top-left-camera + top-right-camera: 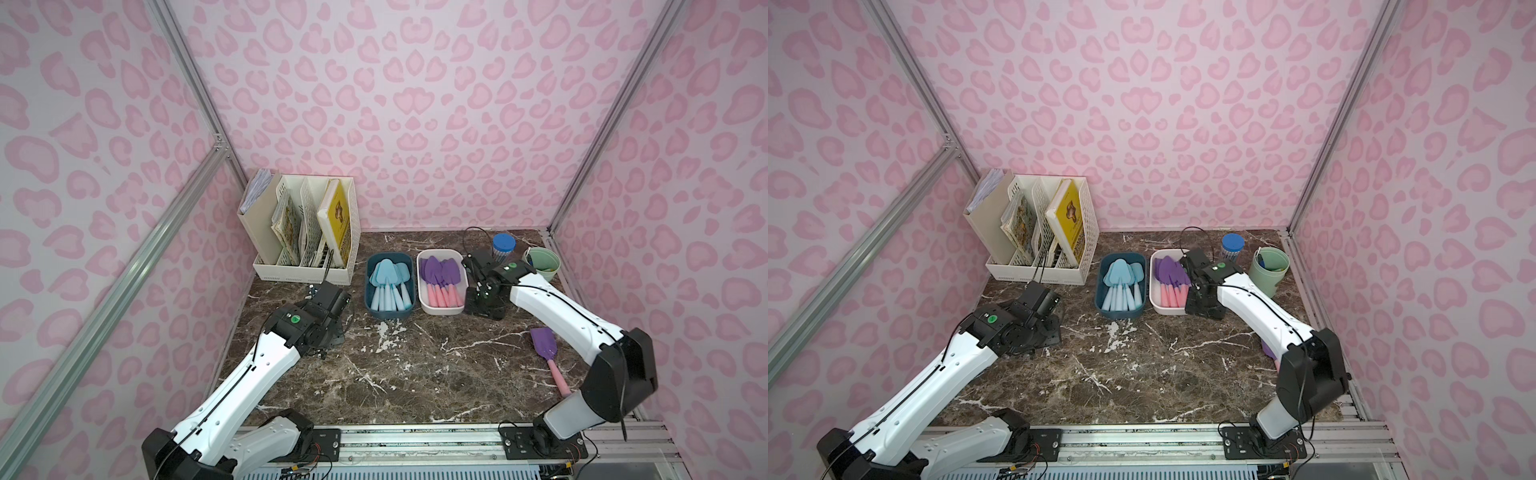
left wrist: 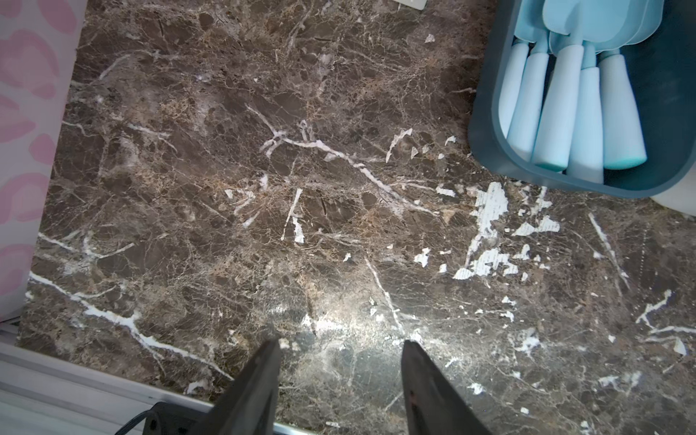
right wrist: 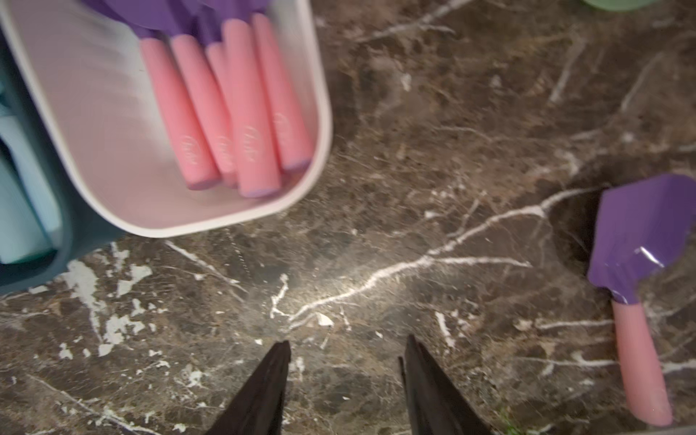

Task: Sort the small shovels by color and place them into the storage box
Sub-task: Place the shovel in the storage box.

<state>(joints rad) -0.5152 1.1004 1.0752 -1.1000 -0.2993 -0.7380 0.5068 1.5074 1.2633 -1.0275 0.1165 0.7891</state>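
Observation:
Several light blue shovels (image 1: 388,278) lie in a dark blue box (image 1: 368,291), seen close in the left wrist view (image 2: 565,94). Beside it a white box (image 1: 420,291) holds several purple-bladed, pink-handled shovels (image 1: 442,274) (image 3: 233,94). One more purple shovel (image 1: 544,345) (image 3: 640,241) lies loose on the marble top, near the right arm. My right gripper (image 3: 348,342) hangs open and empty over bare marble just in front of the white box's right corner. Over the table's left part, my left gripper (image 2: 341,342) is open and empty too.
A cream file rack with books (image 1: 307,232) stands at the back left. A clear blue-capped tube (image 1: 504,245) and a green cup (image 1: 544,262) stand at the back right. Pink patterned walls close three sides; an aluminium rail (image 1: 415,440) runs along the front.

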